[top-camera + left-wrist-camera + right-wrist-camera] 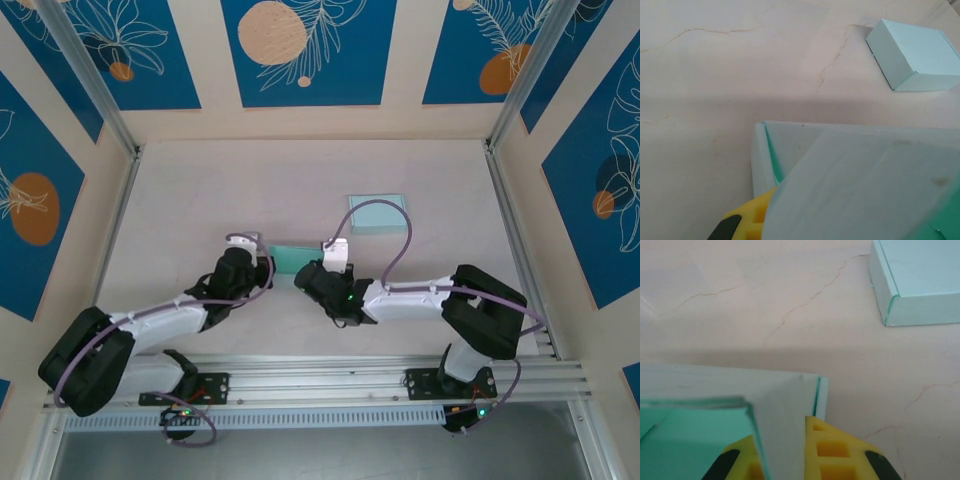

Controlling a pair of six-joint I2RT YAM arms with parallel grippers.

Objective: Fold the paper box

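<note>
Partway: our right gripper clamps a wall of the half-folded pale teal paper box at three o'clock; left gripper, we cannot tell. Lid flap unclosed.

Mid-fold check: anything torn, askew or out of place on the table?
Nothing stands out. The half-folded box sits on the table, its wall pinched by the right end effector, with no tear visible. The finished box lies apart farther back, closed and square.

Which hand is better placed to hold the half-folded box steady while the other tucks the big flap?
Right. The right hand has its fingers pinched on a wall of the half-folded box. The left hand sits at the loose flap, likely freer to tuck it.
</note>
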